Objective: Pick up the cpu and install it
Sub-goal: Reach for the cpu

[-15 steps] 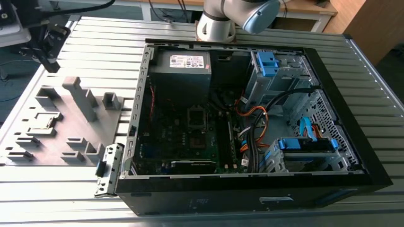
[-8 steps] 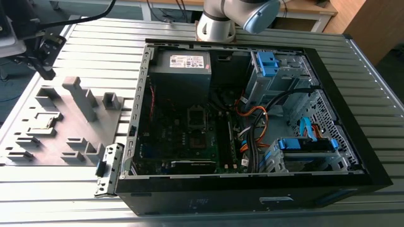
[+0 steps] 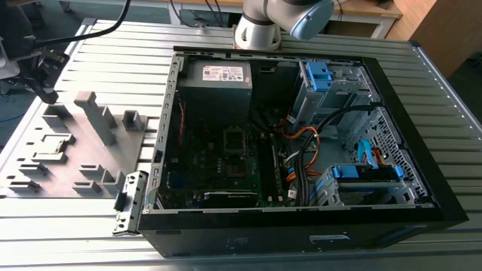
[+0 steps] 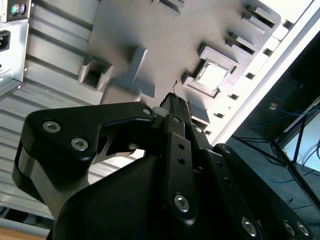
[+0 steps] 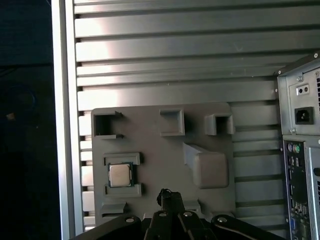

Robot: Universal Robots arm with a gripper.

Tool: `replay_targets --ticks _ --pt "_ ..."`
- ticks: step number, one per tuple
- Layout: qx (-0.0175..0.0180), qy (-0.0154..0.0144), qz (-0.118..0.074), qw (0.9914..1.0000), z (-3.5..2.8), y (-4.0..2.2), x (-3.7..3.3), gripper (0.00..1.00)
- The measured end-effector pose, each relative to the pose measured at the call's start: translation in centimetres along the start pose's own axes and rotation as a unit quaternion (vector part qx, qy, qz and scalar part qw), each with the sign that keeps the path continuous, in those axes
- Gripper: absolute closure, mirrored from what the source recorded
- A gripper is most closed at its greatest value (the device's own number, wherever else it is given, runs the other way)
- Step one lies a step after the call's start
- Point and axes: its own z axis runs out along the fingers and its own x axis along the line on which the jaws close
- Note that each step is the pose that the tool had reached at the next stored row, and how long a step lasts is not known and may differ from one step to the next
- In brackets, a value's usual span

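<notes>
The cpu is a small silver-grey square chip lying flat in a square holder on the grey fixture tray. It also shows bright in the second wrist view and faintly at the exterior view's left. My black gripper hangs above the tray, off to one side of the cpu and apart from it. Its fingers are shut together with nothing between them. In the exterior view the gripper is over the tray's far end.
An open computer case lies on the slatted metal table, with the motherboard, cables and blue drive brackets inside. Raised grey holders stand on the tray. The case's rear panel is close beside the tray. The arm's base stands behind the case.
</notes>
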Motion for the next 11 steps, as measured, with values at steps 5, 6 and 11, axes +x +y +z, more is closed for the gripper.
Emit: replay_targets --ticks 5,6,11 --pt "0.0001 0.0008 0.0 1.0 0.86 -0.31 0.82 0.89" --pt "0.0001 0.001 0.0 1.0 1.03 -0.36 0.97 0.89" --pt "0.0002 0.002 0.0 1.0 1.91 -0.58 1.84 0.89"
